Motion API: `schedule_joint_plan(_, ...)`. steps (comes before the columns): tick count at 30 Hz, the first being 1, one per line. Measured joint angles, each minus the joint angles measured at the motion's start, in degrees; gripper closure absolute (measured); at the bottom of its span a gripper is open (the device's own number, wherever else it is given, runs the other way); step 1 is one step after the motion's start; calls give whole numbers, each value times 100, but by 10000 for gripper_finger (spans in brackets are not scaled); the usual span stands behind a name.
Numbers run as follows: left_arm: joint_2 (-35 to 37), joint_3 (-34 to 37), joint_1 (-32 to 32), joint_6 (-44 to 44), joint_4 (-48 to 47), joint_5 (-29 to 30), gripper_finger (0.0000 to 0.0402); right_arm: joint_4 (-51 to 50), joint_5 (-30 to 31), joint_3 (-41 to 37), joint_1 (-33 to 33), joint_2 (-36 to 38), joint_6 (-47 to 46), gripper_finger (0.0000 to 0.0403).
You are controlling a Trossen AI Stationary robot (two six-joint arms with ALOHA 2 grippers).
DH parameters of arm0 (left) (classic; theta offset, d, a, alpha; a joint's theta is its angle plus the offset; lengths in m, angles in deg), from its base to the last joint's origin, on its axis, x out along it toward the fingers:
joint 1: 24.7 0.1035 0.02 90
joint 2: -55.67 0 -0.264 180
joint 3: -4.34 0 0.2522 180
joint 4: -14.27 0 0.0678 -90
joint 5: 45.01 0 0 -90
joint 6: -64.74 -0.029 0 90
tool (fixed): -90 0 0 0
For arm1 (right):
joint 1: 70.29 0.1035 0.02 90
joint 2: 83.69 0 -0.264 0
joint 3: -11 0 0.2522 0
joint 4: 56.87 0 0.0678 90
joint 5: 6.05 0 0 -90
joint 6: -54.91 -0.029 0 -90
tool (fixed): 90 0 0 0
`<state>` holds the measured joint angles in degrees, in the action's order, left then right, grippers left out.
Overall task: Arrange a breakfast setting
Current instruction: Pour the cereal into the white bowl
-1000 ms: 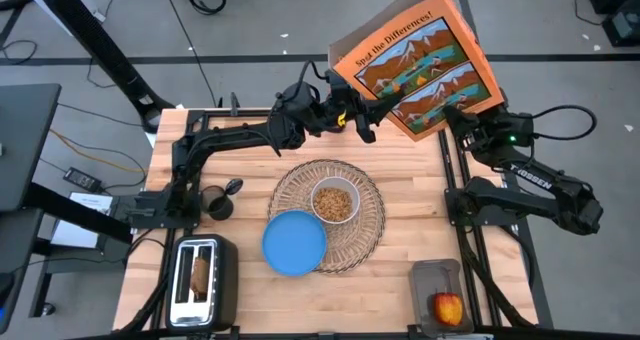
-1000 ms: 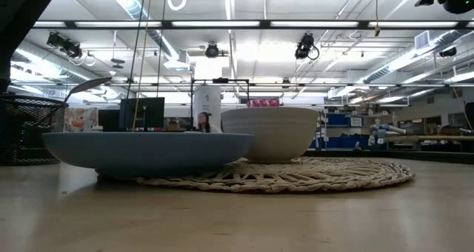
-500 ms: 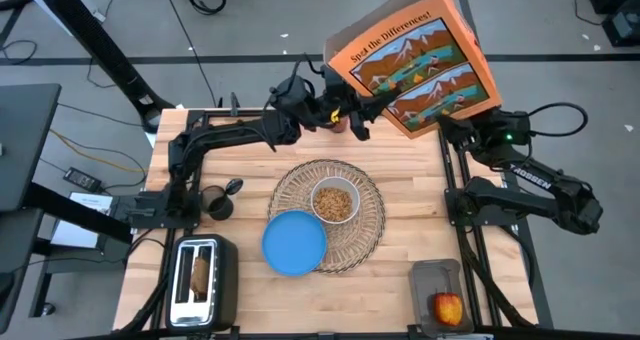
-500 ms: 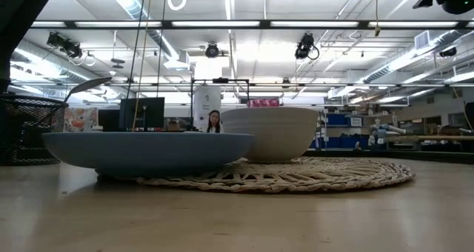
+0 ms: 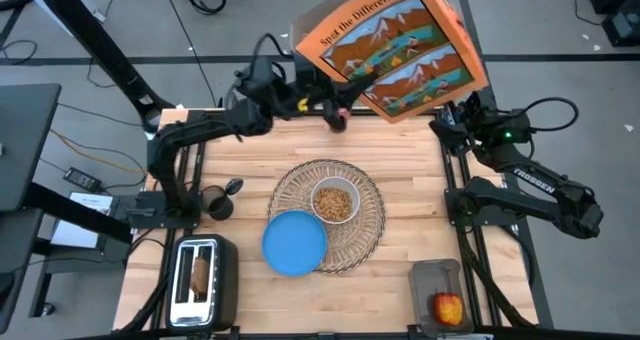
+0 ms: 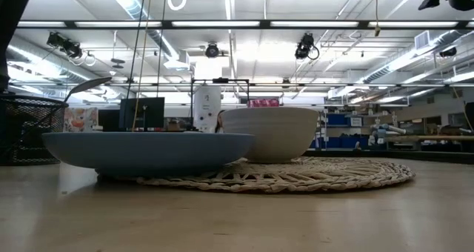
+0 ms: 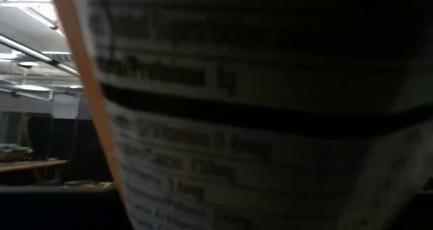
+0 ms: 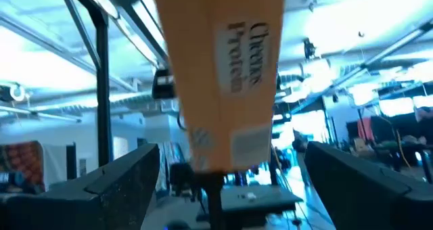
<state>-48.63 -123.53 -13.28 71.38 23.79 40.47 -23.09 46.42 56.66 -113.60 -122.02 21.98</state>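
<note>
The orange cereal box (image 5: 392, 42) hangs tilted in the air over the table's far edge. My left gripper (image 5: 338, 110) is shut on it at its lower left. My right gripper (image 5: 456, 116) stands just right of the box. Its fingers are wide open in the right wrist view (image 8: 230, 149), and the box (image 8: 223, 67) is farther off between them, untouched. The white bowl (image 5: 334, 202) with cereal sits on the wicker placemat (image 5: 362, 242). The blue plate (image 5: 294, 243) rests on the mat's near left rim. The toast (image 5: 200, 275) stands in a toaster, and the apple (image 5: 448, 307) lies in a clear tub. The spoon (image 5: 232, 188) stands in a dark mesh cup. The pink cup is at the table's far edge. My left gripper holds the cereal box by its lower left edge (image 5: 345, 98), coming from the table's left side. A finger shows in front of the box. The left wrist view shows mostly the box's printed side panel (image 7: 223, 122). The box is lifted clear of the table and tilted.
The toaster (image 5: 203, 280) stands at the near left corner and the dark mesh cup (image 5: 215, 204) is left of the mat. The tub with the apple is at the near right edge. Bare wood lies right of the mat (image 5: 415, 210).
My left gripper has carried the cereal box toward the table's left and far edge. The box has moved away from my right gripper and turned a little, still tilted and clear of the table.
</note>
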Motion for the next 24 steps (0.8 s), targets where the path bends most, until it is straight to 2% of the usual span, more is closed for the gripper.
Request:
schedule_joint_plan(5, 405, -2, 22, -351, -848, 28, 195, -396, 167, 34, 33, 92, 214, 38)
schedule_joint_plan(8, 639, -2, 38, -437, -1456, 7, 195, -983, 195, 378, 33, 98, 420, 39)
schedule_joint_plan(16, 1230, -2, 73, -585, -2505, 22, 195, -3070, 189, 1832, 8, 84, 1184, 37)
schedule_joint_plan(24, 1546, -13, 73, -734, -3061, 4, 195, -5098, 67, 3817, -111, -312, 1860, 8)
